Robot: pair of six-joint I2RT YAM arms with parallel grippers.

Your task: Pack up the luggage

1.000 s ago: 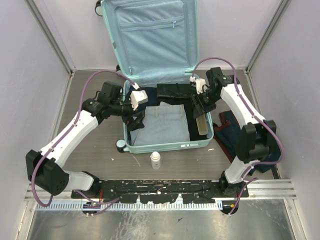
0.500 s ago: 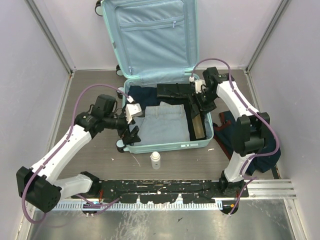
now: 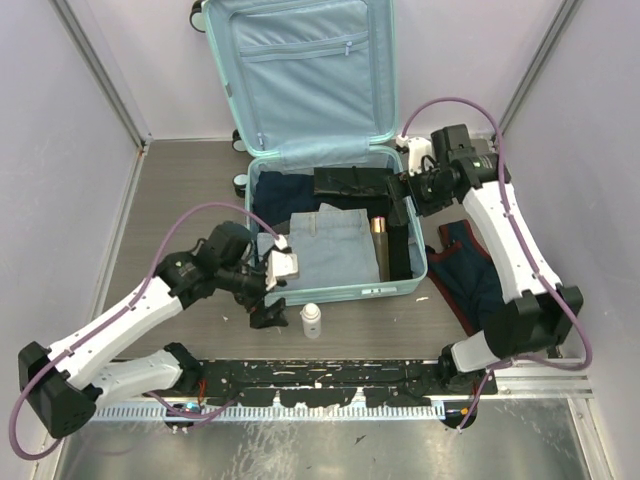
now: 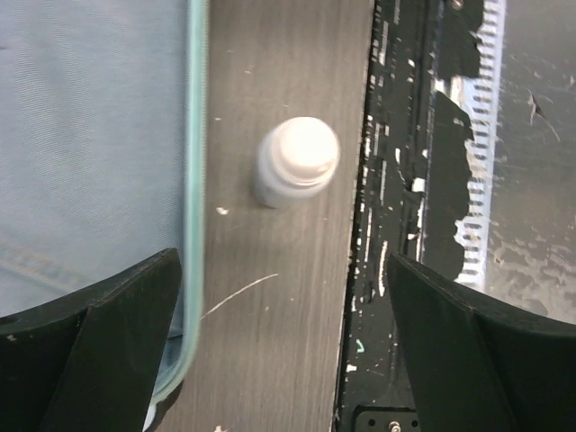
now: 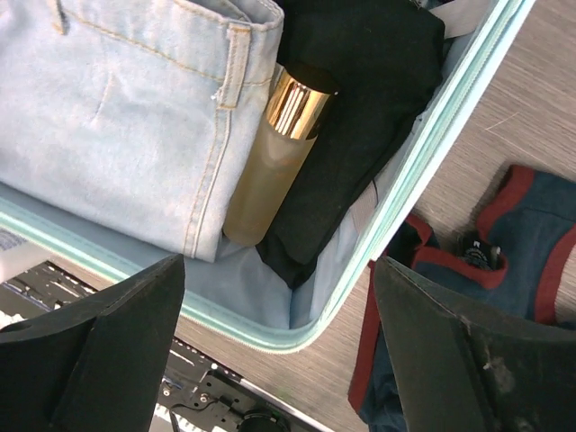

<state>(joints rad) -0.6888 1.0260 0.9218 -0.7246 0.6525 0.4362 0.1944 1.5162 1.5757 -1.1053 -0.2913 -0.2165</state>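
Note:
The luggage (image 3: pixel 330 290) is a pale mint suitcase lying open, its lid upright at the back. Folded light jeans (image 3: pixel 325 250), dark clothes and a gold-capped bottle (image 3: pixel 380 245) lie inside. The right wrist view shows the bottle (image 5: pixel 274 162) between the jeans (image 5: pixel 117 108) and a black garment (image 5: pixel 360 117). My right gripper (image 3: pixel 408 200) is open and empty above the case's right side. My left gripper (image 3: pixel 268 300) is open and empty at the case's front rim, beside a small white bottle (image 3: pixel 312 320). The left wrist view shows that bottle (image 4: pixel 297 162) standing ahead of the jaws.
A navy garment with red trim (image 3: pixel 475 280) lies on the table right of the suitcase and also shows in the right wrist view (image 5: pixel 513 270). The black mounting rail (image 3: pixel 320 375) runs along the near edge. Grey walls close in both sides.
My right gripper has let go of the gold-capped bottle in the suitcase and pulled straight up. My left arm has swung from the case's left side round to its front, near the white bottle.

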